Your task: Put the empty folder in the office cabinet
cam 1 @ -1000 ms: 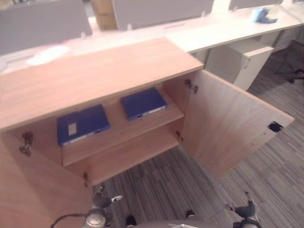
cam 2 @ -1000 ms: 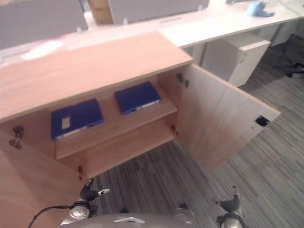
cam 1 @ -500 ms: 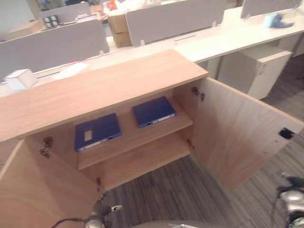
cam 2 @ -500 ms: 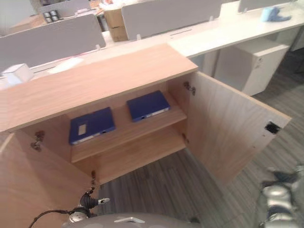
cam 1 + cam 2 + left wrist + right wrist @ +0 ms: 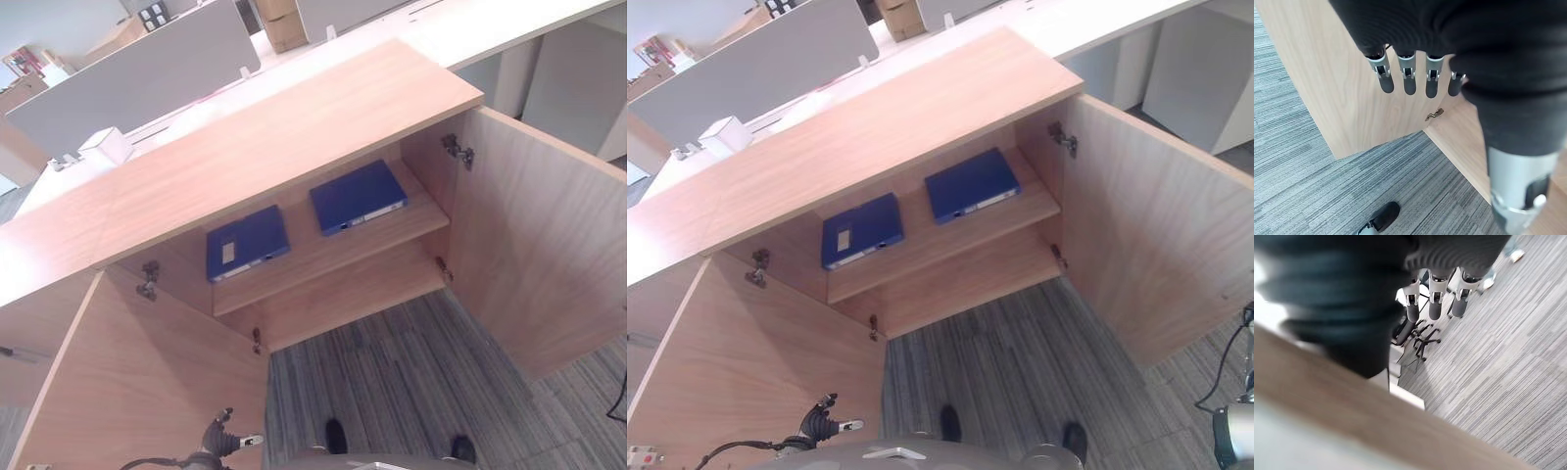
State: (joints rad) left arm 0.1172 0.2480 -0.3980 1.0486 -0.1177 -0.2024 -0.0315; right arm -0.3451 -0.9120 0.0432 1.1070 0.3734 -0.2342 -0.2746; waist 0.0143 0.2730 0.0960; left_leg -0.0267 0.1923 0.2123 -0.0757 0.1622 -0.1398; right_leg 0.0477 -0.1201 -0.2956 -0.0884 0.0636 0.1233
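The left robot hand (image 5: 1415, 73) hangs with fingers straight and relaxed, holding nothing, close before the open left cabinet door (image 5: 147, 372). The right robot hand (image 5: 1435, 293) is raised and moving, empty, over grey striped carpet (image 5: 392, 372). Well beyond both hands, two blue folders lie flat on the office cabinet (image 5: 265, 127) shelf: one (image 5: 247, 242) with a white label too small to read, one (image 5: 358, 196) just beside it

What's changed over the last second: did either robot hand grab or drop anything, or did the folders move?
Both hands moved and the head camera shifted, so the whole scene slid. Nothing was taken or released: the left robot hand and right robot hand are open and empty. Both blue folders lie as before on the cabinet's upper shelf, doors open.
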